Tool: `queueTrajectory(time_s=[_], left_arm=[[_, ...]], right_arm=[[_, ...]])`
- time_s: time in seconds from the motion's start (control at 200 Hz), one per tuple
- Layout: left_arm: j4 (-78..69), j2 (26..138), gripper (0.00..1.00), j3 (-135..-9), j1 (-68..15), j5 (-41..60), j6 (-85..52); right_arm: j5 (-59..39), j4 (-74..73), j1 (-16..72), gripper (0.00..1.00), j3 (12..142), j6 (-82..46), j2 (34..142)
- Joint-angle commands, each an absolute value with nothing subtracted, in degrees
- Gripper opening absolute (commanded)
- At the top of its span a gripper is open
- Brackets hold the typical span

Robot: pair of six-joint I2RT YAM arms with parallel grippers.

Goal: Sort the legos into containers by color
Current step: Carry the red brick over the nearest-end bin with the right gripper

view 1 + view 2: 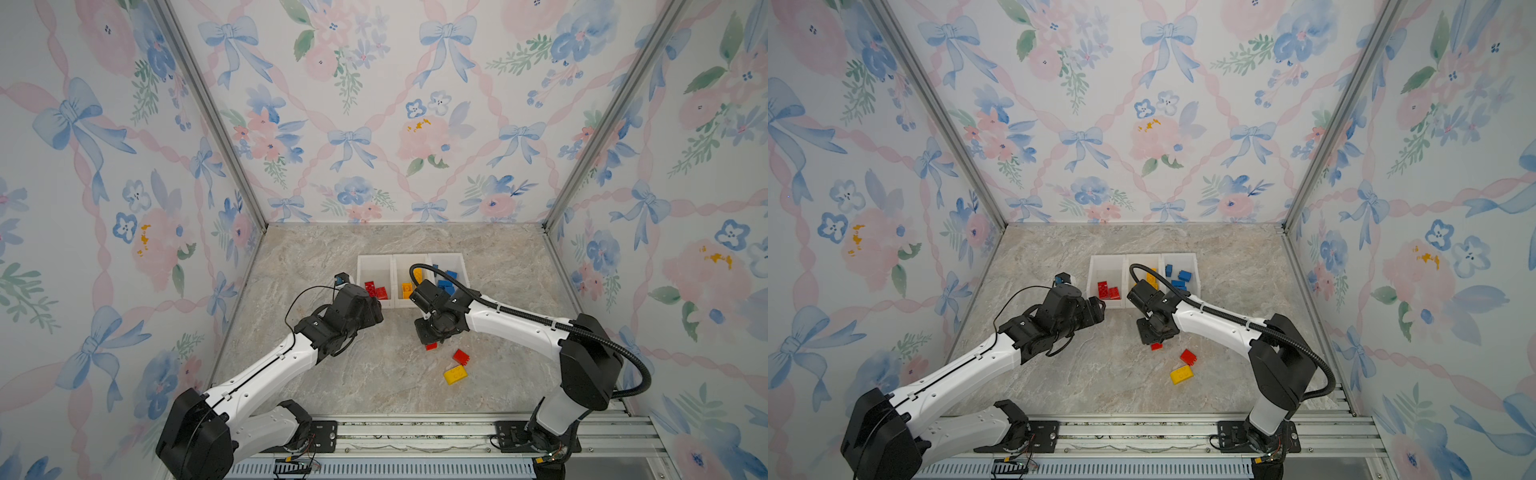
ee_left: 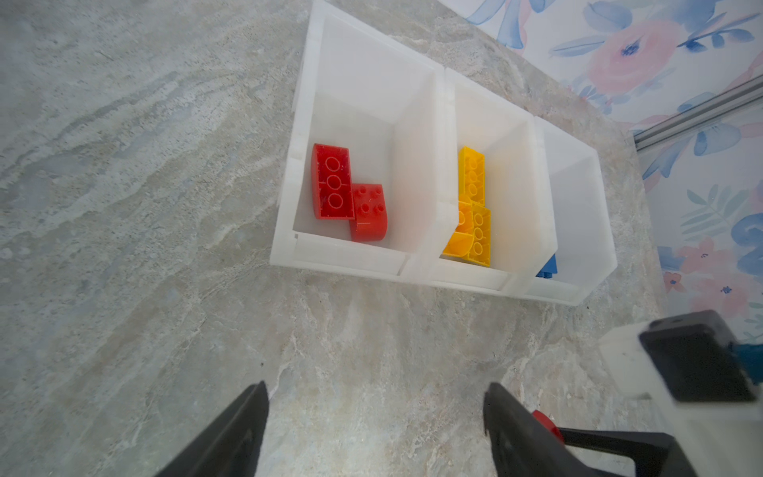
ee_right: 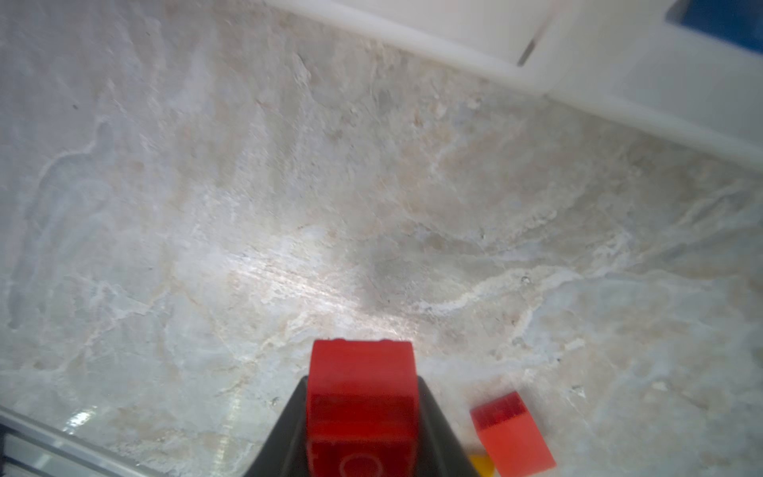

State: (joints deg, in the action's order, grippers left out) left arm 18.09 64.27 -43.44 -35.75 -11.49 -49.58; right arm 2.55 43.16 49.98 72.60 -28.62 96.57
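I find the right end effector (image 3: 361,396) closed on a small red studded plastic brick (image 3: 361,384), with one black finger (image 3: 289,437) pressed to each side of it. In both top views this end effector sits low over the grey marble-patterned surface (image 1: 332,257), just in front of the row of three joined translucent-white open-top plastic bins (image 1: 374,257). The gripped brick hangs clear of the surface. The left end effector (image 2: 375,417) is wide open with nothing between its fingers, over bare surface near the front of the left bin (image 2: 363,82). That bin holds two red bricks (image 2: 333,181), lying against each other towards its front. The middle bin (image 2: 487,124) holds yellow bricks (image 2: 472,173), and the right bin (image 2: 578,198) holds several blue bricks (image 1: 1179,278). Two bricks lie loose on the surface, near the right end effector and well apart from the bins: a loose red brick (image 1: 461,356) and, just beside it on the side away from the bins, a loose yellow brick (image 1: 455,375). A narrow gap shows between these two.
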Motion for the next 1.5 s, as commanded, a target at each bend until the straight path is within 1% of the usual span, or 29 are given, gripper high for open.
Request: queueTrajectory(time_s=[0.0,0.275,0.525,0.99,1.335,1.495], left_arm=[[18.5,63.3,0.85,-42.1,-34.9,-10.6,-48.3],[18.5,63.9,0.86,-41.9,-33.7,-9.9,-47.5],[18.3,63.4,0.87,-41.2,-33.2,-9.8,-47.3],[18.1,62.4,0.88,-40.6,-33.1,-9.8,-48.3],[18.1,61.8,0.88,-40.3,-33.1,-9.6,-48.7],[18.1,62.0,0.89,-40.5,-33.0,-9.4,-48.8]], right_arm=[[1.5,45.6,49.5,0.24,78.1,-26.6,97.6],[-2.6,45.3,46.7,0.24,89.2,-24.7,103.0],[-5.9,45.0,44.1,0.24,98.8,-23.1,110.0],[-8.2,47.3,40.1,0.24,117.2,-21.0,123.9],[-8.6,48.4,38.4,0.25,126.0,-20.2,131.0],[-8.4,48.3,37.7,0.24,128.0,-20.0,133.3]])
